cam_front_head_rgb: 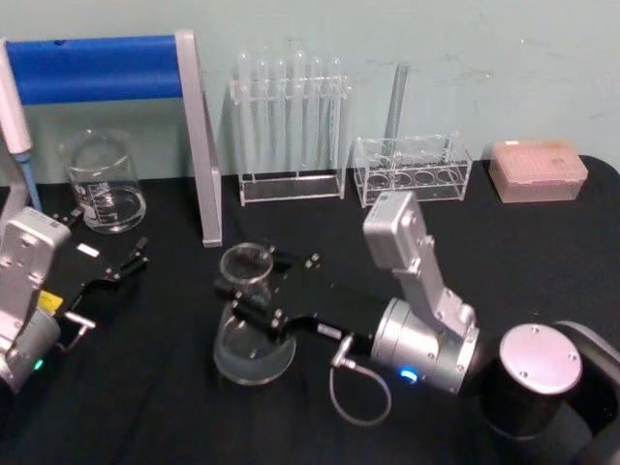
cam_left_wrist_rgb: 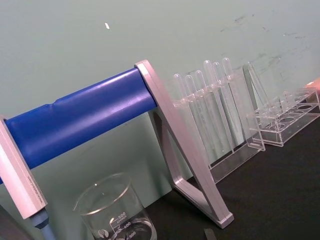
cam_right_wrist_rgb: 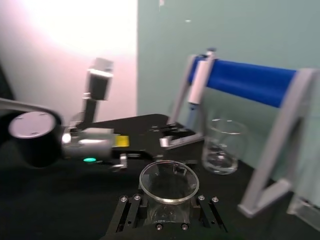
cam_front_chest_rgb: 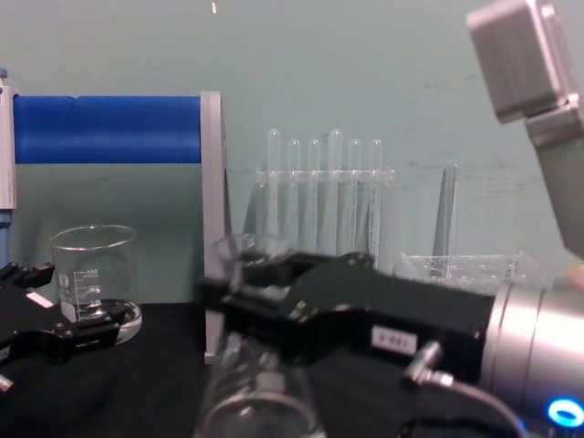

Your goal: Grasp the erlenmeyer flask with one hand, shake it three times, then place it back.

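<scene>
The erlenmeyer flask (cam_front_head_rgb: 250,325) is located near the middle of the black table (cam_front_head_rgb: 165,417), in front of the grey upright of the blue-barred stand (cam_front_head_rgb: 97,68). Its neck is pinched between the two fingers of the right end effector (cam_front_head_rgb: 247,276), which reaches in from the right with one finger on each side of the neck. The flared rim stands clear above the fingers and the wide base lies below them. Whether the base is touching the table cannot be determined.

The left end effector (cam_front_head_rgb: 108,276) is parked at the left of the table with its fingers spread and nothing between them.

A beaker (cam_front_head_rgb: 102,182) is positioned behind the left end effector, well apart from the flask. A pipette (cam_front_head_rgb: 19,136) hangs at the left end of the stand. A test tube rack (cam_front_head_rgb: 291,126) is set along the back wall, with a low clear rack (cam_front_head_rgb: 412,170) to its right and a pink box (cam_front_head_rgb: 538,170) further right.

In the chest view the black body of the right end effector covers the flask's neck, so that part of the rim above and the lower body are exposed
</scene>
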Action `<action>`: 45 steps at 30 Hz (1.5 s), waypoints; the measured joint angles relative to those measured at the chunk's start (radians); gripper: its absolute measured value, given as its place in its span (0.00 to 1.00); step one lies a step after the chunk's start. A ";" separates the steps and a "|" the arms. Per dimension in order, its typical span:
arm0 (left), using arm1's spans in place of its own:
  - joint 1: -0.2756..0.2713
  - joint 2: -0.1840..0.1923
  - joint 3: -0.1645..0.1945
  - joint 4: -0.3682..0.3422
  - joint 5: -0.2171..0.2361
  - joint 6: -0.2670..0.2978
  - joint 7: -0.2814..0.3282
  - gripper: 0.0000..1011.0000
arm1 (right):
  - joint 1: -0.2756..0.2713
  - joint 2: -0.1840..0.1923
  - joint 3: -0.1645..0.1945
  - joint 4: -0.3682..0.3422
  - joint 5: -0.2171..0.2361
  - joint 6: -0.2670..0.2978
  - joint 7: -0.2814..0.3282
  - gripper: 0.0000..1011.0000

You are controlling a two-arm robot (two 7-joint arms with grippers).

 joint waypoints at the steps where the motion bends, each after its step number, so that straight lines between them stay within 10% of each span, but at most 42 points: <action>1: 0.000 0.000 0.000 0.000 0.000 0.000 0.000 0.99 | 0.003 -0.001 0.005 0.005 0.000 -0.002 -0.005 0.44; 30: 0.000 0.000 0.000 0.000 0.000 0.000 0.000 0.99 | 0.044 -0.025 0.271 0.157 -0.056 -0.037 -0.226 0.44; 45: 0.000 0.000 0.000 0.000 0.000 0.000 0.000 0.99 | 0.032 -0.052 0.302 0.157 -0.075 -0.033 -0.212 0.44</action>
